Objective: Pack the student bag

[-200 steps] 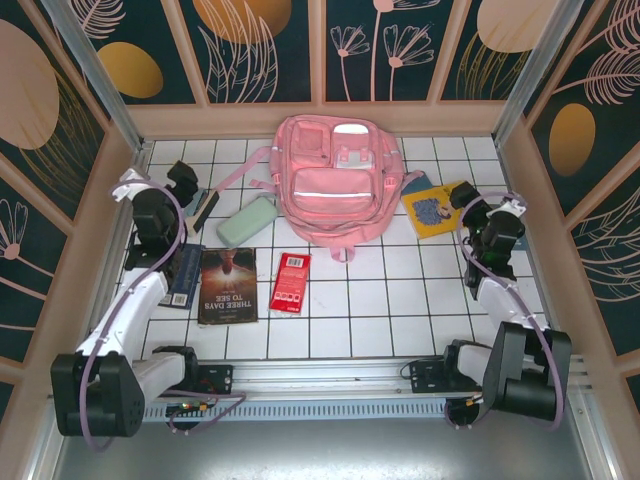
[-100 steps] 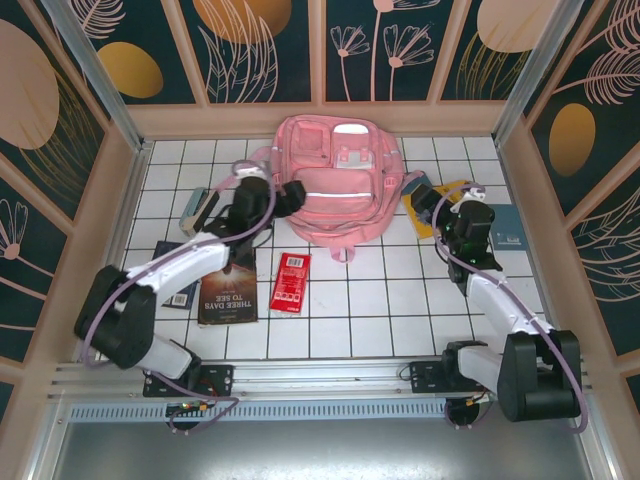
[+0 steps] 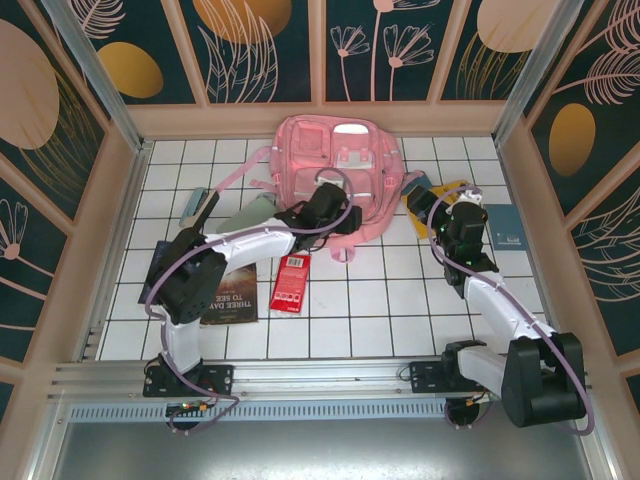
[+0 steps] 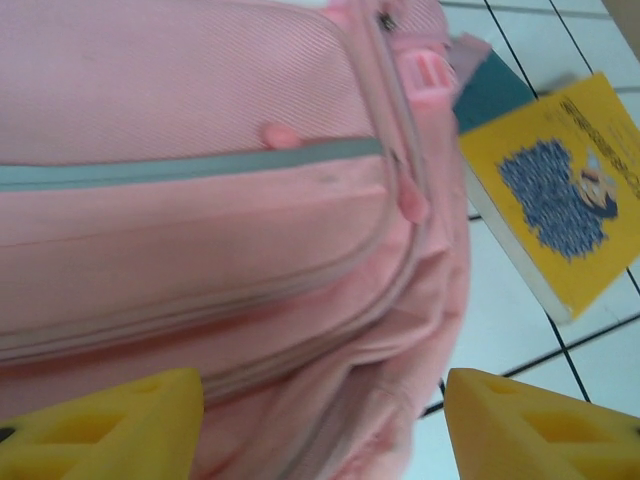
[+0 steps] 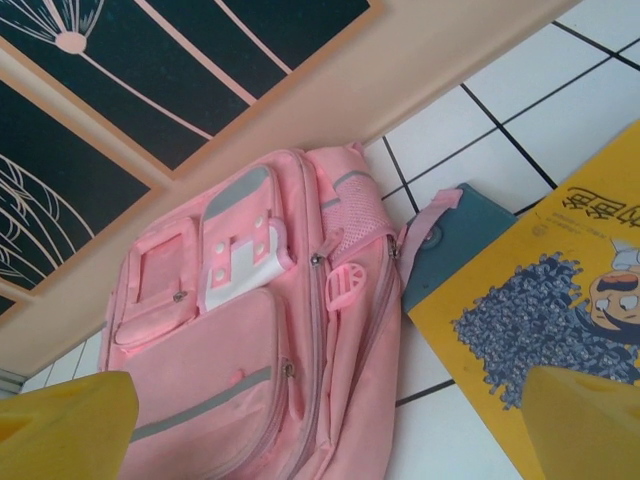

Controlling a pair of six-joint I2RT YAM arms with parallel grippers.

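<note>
The student bag [image 3: 335, 165] lies flat on the white tiles at the back centre, front pockets up. My left gripper [image 3: 322, 208] hovers over its near right part. In the left wrist view the bag's [image 4: 200, 180] lower corner and zip seam lie between the yellow fingers [image 4: 130, 420] of my left gripper [image 4: 322, 400], which stand apart without touching the fabric. My right gripper [image 3: 442, 212] is just right of the bag, over a yellow book [image 3: 455, 190]. It is open [image 5: 330, 400] and holds nothing, with the bag [image 5: 240, 330] ahead of it.
A teal book [image 5: 455, 240] lies under the yellow book [image 5: 560, 300]. A mint pencil case [image 3: 250, 212], a red packet [image 3: 291, 283], a dark book [image 3: 228, 295] and a navy book [image 3: 160, 262] lie left of centre. Wooden walls [image 3: 320, 118] ring the table.
My left arm has swung from the table's left side across to the bag's front, and its jaws have narrowed. My right arm moved left toward the yellow book, still open.
</note>
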